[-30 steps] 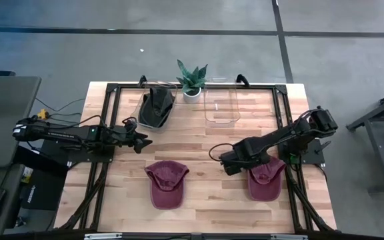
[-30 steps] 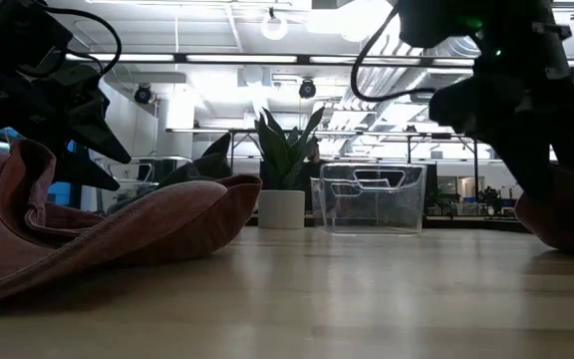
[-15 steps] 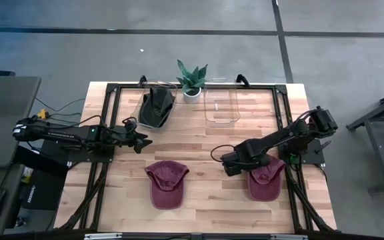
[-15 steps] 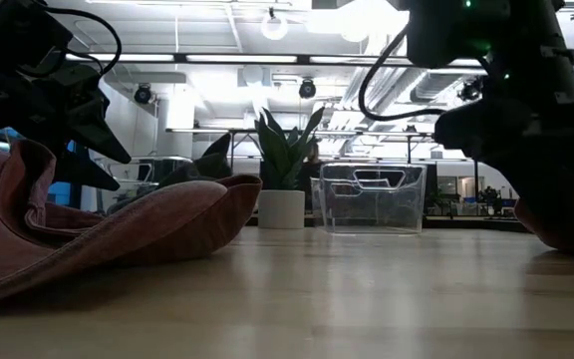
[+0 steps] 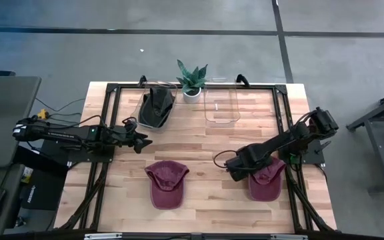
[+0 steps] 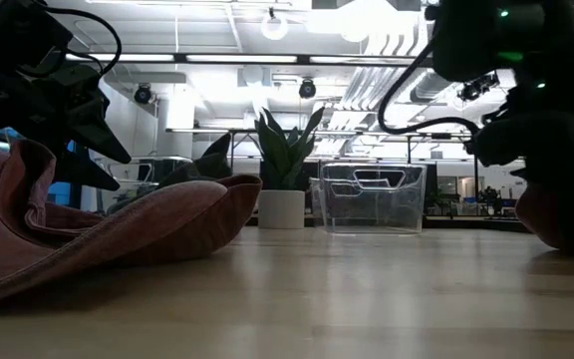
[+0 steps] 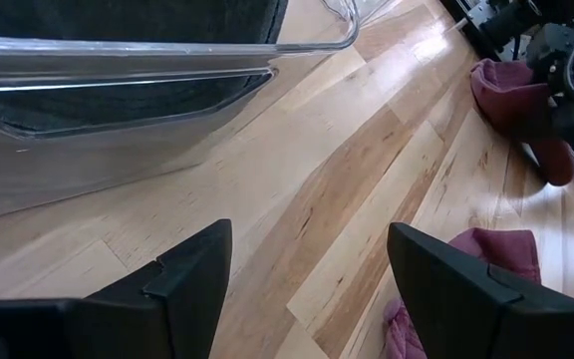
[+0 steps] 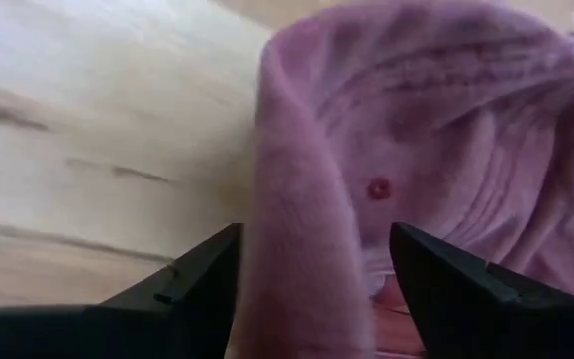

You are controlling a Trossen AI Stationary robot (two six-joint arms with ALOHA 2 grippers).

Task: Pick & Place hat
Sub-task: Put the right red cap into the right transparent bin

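We see the right gripper (image 5: pixel 240 167) low over the wooden table (image 5: pixel 199 207), its fingers (image 8: pixel 197 289) spread wide astride the crown of a maroon fabric cap (image 5: pixel 267 181) at the table's right side. The left gripper (image 5: pixel 141 141), also open, waits beside a clear plastic bin (image 5: pixel 155 107) holding dark cloth; a second maroon cap (image 5: pixel 166 183) lies between.

High cam overhead, low cam table-level, wrist cams close; all share table (image 5: pixel 205 143).

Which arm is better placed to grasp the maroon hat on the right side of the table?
The right. Its gripper is open at that maroon hat, whose fabric lies between its fingers; the left gripper waits far off.
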